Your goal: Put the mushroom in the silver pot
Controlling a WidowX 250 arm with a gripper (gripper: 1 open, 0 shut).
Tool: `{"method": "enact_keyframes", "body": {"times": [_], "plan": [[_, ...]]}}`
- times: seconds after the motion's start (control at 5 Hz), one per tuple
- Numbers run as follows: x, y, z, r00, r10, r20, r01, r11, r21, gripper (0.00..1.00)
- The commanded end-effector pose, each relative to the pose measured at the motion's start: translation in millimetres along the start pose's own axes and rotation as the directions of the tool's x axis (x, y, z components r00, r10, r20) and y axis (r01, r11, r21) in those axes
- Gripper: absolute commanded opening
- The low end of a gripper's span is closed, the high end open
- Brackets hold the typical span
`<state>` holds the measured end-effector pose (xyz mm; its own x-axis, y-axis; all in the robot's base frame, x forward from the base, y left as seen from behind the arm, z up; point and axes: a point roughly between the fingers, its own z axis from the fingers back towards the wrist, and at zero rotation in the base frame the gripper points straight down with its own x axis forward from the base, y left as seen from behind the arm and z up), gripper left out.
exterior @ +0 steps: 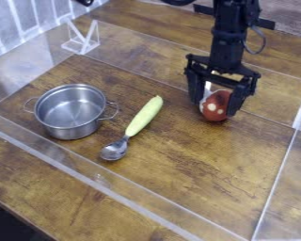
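Note:
The mushroom [216, 105], reddish-brown cap toward the camera and white stem behind, lies on the wooden table at the right. My gripper [220, 95] points straight down over it, open, with one black finger on each side of the mushroom and low around it. The jaws do not visibly press on it. The silver pot [71, 110], round and shiny with small side handles, stands empty at the left, well apart from the gripper.
A spoon with a yellow-green handle lies between pot and mushroom, with its metal bowl at the front. Low clear acrylic walls [140, 202] fence the work area. A clear stand [82, 38] sits at the back left.

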<state>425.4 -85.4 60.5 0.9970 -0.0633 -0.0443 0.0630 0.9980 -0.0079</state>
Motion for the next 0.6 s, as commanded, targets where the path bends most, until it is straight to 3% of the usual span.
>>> {"method": "enact_keyframes", "body": {"times": [0.0,0.4], "plan": [[9.3,13.4,25.9,0.997,0.034,0.070,-0.033,0.999,-0.019,1.00],[14.7,18.5,28.0,0.996,0.056,0.073,-0.054,0.998,-0.037,1.00]]}}
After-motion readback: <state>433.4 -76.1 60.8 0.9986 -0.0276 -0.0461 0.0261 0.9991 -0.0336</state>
